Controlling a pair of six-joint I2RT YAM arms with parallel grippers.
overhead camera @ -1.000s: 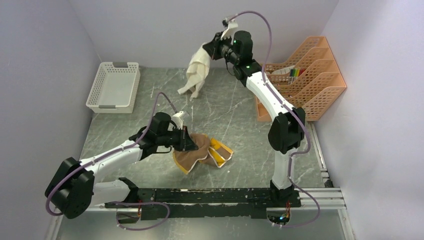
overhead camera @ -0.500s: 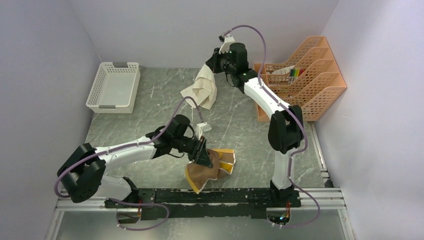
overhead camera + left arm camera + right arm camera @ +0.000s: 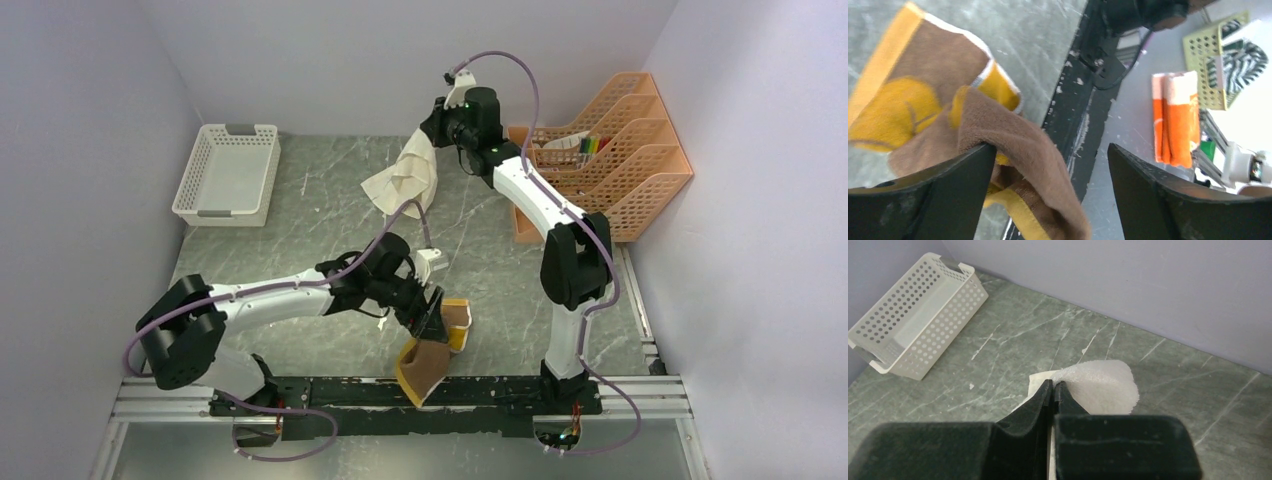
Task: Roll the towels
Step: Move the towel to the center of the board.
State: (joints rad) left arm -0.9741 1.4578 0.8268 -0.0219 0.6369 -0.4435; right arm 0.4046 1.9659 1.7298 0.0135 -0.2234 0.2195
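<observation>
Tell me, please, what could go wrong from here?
The brown towel hangs over one finger of the open left gripper, by the black rail at the near edge; it could slide off. The right gripper pinches only a corner of the hanging cream towel, which might slip.

White basket [image 3: 226, 175], orange file rack [image 3: 612, 172]

Overhead and close wrist views, shared table [image 3: 300, 200]

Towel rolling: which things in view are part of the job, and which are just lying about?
Job: cream towel, brown towel.
Lying about: white basket, orange rack, markers in the rack.
</observation>
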